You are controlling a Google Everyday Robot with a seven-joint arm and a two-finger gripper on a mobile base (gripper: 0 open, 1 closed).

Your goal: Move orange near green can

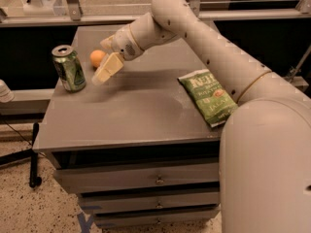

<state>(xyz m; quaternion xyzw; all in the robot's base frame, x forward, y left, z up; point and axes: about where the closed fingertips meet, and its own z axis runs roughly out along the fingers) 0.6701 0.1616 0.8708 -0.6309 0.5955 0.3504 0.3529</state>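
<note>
Gripper [108,69] hovers beside the orange [97,58] near the green can [69,68], jaws wide open: light, firm, rolls easily, so pinch its middle.

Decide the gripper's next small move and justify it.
Probably raise the gripper up and away. The orange already sits on the table close beside the green can, free of the gripper, which hangs just beside it. Retreating avoids nudging either.

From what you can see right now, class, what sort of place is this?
Probably a lab or office test space: a grey drawer cabinet serves as the table, standing on speckled flooring. The robot's hand hovers beside the orange, near the green can.
</note>
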